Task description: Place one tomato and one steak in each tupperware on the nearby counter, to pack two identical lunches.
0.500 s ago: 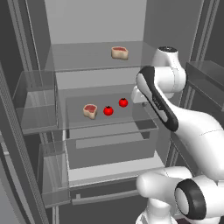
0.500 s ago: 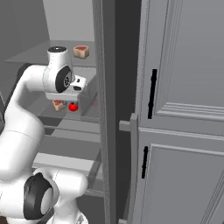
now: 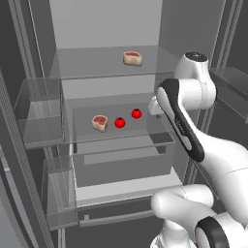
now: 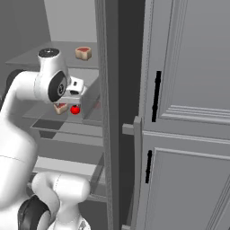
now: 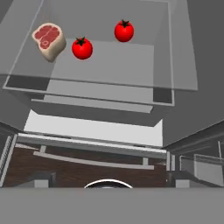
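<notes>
your claw (image 3: 154,107) sits at 3 o'clock edge of middle fridge shelf (image 3: 116,133), jaws spread wide, gripping nothing; on that shelf you have steak (image 3: 100,123) at 9 o'clock, near tomato (image 3: 119,123) just beside it, far tomato (image 3: 136,114) toward 2 o'clock of near one; second steak (image 3: 132,58) on top shelf (image 3: 97,65), 12 o'clock; grey cabinet doors (image 4: 188,112) at your 3 o'clock
</notes>
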Available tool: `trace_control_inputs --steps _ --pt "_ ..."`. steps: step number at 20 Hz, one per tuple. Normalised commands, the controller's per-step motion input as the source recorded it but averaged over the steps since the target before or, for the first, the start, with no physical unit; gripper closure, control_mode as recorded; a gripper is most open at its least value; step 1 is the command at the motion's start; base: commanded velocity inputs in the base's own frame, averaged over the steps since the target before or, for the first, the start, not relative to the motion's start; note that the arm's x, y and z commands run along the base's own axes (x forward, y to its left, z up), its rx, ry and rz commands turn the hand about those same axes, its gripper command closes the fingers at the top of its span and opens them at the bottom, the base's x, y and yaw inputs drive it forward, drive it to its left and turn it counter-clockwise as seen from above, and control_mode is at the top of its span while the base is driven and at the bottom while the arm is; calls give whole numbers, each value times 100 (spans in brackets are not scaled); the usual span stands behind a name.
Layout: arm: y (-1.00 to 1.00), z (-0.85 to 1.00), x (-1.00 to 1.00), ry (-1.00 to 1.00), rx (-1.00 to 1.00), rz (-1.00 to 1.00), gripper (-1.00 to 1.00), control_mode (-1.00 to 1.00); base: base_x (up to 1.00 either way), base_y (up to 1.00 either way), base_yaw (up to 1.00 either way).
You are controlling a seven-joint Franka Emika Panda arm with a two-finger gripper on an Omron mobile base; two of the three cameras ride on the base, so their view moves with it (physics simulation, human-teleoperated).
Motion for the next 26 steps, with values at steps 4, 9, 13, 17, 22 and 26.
trace_control_inputs --steps 4,9,13,17,22,26 --pt "11 49 -48 -26 6 2 -100 -100 0 0 0" --pt "10 84 -31 -23 5 1 -100 -100 0 0 0" --pt "6 95 -22 -30 2 0 -100 -100 0 0 0" --pt "10 91 0 -22 -2 0 -100 -100 0 0 0" --pt "0 55 12 -32 0 0 -100 -100 0 0 0" --pt "0 29 51 -8 0 0 -100 -100 0 0 0"
